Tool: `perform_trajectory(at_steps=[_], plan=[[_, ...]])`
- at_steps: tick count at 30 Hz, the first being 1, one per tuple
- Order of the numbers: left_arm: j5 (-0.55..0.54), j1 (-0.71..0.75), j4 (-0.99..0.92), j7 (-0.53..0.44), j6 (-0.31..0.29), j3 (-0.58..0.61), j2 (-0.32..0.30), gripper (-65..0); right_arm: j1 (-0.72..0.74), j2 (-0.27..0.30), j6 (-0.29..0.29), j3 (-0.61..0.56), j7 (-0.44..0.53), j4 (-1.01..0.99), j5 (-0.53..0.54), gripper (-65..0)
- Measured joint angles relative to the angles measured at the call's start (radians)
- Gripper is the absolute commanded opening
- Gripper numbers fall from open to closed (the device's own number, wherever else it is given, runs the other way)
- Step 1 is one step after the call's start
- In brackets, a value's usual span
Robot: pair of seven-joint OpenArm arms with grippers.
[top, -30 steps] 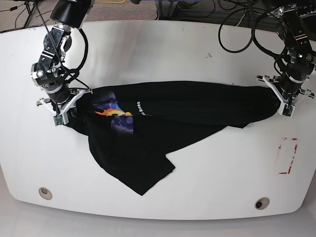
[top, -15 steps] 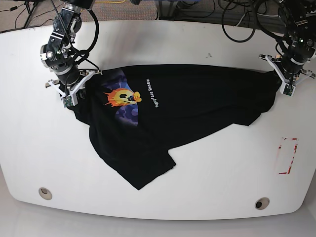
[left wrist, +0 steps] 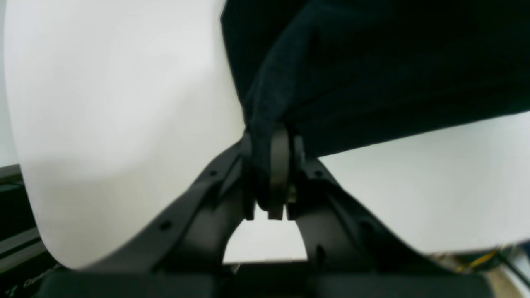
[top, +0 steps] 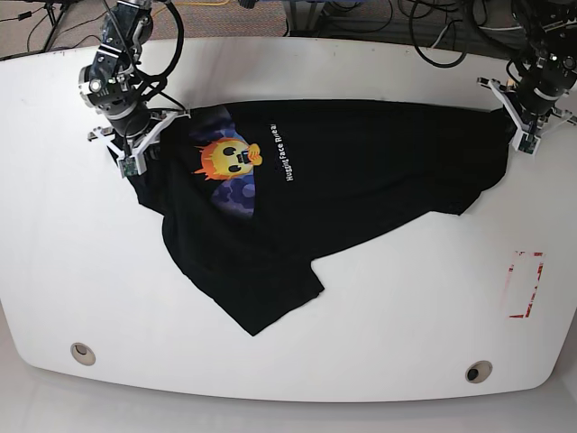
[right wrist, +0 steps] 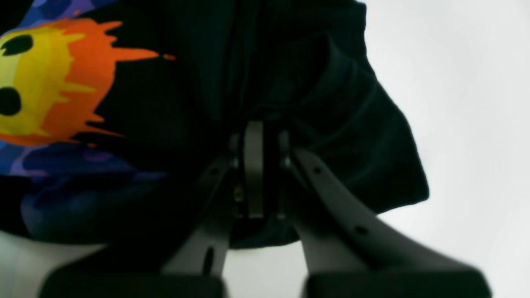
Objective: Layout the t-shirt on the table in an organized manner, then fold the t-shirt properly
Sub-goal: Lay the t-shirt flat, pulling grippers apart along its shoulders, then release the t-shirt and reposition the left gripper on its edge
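White tabletop (top: 361,316) everywhere, cables along its far edge. Your t-shirt (top: 343,180) lies stretched across the far half of it, emoji print (top: 227,159) face up, with one loose corner trailing toward the near edge. It's soft, limp cloth, so I'd guess it sags and bunches wherever you aren't pulling; corners and hems look like the spots to grab. Left tool (top: 526,135) is clamped tight on the end farthest from the emoji, right tool (top: 135,155) is pinched on fabric just beside the emoji.
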Motion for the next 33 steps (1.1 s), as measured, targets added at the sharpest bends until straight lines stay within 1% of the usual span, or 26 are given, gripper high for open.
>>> perform_trajectory(at_steps=[2,7,11,15,17,18,19,20,22,24,26,28,30,33], plan=[[0.0,0.006,0.0,-0.001,-0.008,0.001,0.0,-64.7,0.001,-0.002,0.0,0.0,0.0,0.0,0.0,-65.0],[0.0,0.028,0.0,-0.001,-0.016,0.002,-0.002,-56.4,-0.001,-0.002,0.0,0.0,0.0,0.0,0.0,-65.0],[0.001,0.044,0.0,-0.001,-0.042,0.002,-0.002,-54.9,-0.002,-0.002,0.0,0.0,0.0,0.0,0.0,-65.0],[0.008,0.05,-0.001,-0.001,-0.04,0.002,-0.002,-53.6,-0.002,-0.003,0.0,0.0,0.0,0.0,0.0,-65.0],[0.005,0.056,-0.001,-0.005,-0.04,0.003,-0.003,-48.2,-0.002,-0.002,0.0,0.0,0.0,0.0,0.0,-65.0],[0.003,0.06,-0.001,-0.005,-0.041,0.003,-0.002,-44.2,-0.002,-0.002,0.0,0.0,0.0,0.0,0.0,-65.0],[0.004,0.065,-0.001,-0.003,-0.041,0.003,-0.002,-38.1,-0.002,-0.002,0.0,0.0,0.0,0.0,0.0,-65.0],[0.005,0.071,-0.001,-0.002,-0.04,0.003,-0.002,-34.4,-0.002,-0.002,0.0,0.0,0.0,0.0,0.0,-65.0],[0.007,0.072,-0.001,0.003,-0.042,0.003,-0.002,-21.9,-0.002,-0.002,0.0,0.0,0.0,0.0,0.0,-65.0],[0.01,0.072,-0.001,0.008,-0.041,0.003,-0.002,-12.8,-0.002,-0.003,0.0,0.0,0.0,0.0,0.0,-65.0],[0.004,0.07,-0.001,0.006,-0.04,0.003,-0.002,-8.6,-0.002,-0.002,0.0,0.0,0.0,0.0,0.0,-65.0],[-0.003,0.069,0.0,0.006,-0.04,0.003,-0.002,-8.1,-0.002,-0.002,0.0,0.0,0.0,0.0,0.001,-65.0],[-0.004,0.071,0.008,0.007,-0.041,0.003,-0.002,-9.3,-0.001,-0.002,0.0,0.0,0.0,0.0,0.001,-65.0],[-0.037,0.071,0.017,0.007,-0.041,0.0,-0.003,-11.5,-0.001,-0.002,0.0,0.0,0.0,0.0,0.001,-65.0]])
